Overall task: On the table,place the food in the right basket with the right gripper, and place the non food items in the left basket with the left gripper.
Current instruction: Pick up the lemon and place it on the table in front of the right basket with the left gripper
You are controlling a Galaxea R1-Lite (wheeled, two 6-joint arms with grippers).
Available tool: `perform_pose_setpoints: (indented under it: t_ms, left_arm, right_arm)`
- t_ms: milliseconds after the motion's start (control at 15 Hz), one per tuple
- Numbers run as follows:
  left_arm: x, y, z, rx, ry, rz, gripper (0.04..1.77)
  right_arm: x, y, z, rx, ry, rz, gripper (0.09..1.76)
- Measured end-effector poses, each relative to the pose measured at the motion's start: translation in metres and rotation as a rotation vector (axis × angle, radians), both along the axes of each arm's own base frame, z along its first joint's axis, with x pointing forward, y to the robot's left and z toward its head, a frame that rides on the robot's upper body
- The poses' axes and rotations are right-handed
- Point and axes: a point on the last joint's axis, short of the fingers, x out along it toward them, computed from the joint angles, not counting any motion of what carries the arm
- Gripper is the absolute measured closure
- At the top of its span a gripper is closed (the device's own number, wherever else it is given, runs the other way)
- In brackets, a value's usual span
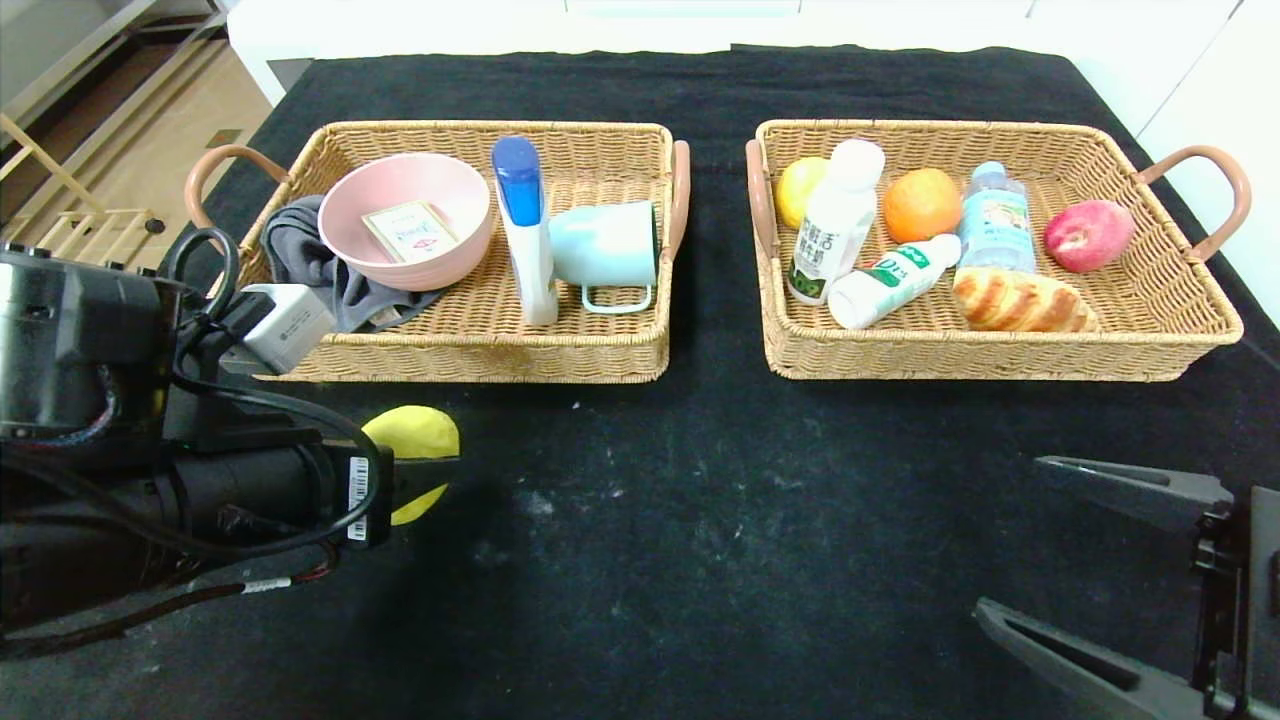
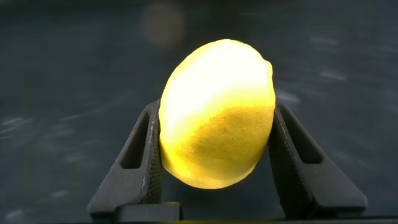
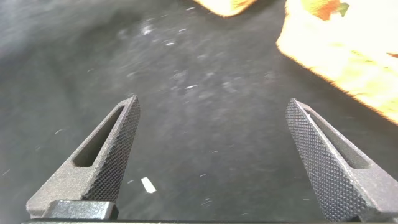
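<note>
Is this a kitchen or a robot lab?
Probably a robot test room, not a kitchen: a black-covered table holds two wicker sorting baskets, with plain white furniture behind. The left gripper clamps a lemon.

Overhead glare on the lemon, blurred dark tablecloth behind.

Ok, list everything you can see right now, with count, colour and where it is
Left basket: one, tan wicker, on the black table.
Bowl: one, pink, left basket, a small packet inside.
Cloth: one, grey, left basket.
Tube: one, white with blue cap, left basket.
Mug: one, pale blue, on its side, left basket.
Right basket: one, tan wicker.
In it: yellow fruit, three bottles, orange, red apple, bread.
Lemon: one, yellow, held by the left gripper.
Left gripper: near left, jaws shut on lemon.
Right gripper: near right, jaws open, empty.
</note>
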Motion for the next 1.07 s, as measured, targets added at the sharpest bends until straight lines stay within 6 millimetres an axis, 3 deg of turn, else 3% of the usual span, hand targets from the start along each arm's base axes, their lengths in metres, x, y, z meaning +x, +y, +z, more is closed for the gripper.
perform_pose_setpoints:
  t_ms: [333, 800, 1067]
  left_arm:
    - [-0.01, -0.05, 0.013, -0.051, -0.025, -0.206, 0.8]
    - [0.017, -0.124, 0.012, -0.034, -0.066, -0.244, 0.8]
    - [0.029, -0.156, 0.009, 0.0, -0.058, -0.258, 0.8]
  right_arm:
    - [0.001, 0.0, 0.005, 0.009, -0.014, -0.015, 0.14]
    - [0.003, -0.002, 0.012, 0.02, -0.04, -0.066, 0.14]
    - [0.0, -0.005, 0.017, 0.033, -0.065, -0.076, 0.14]
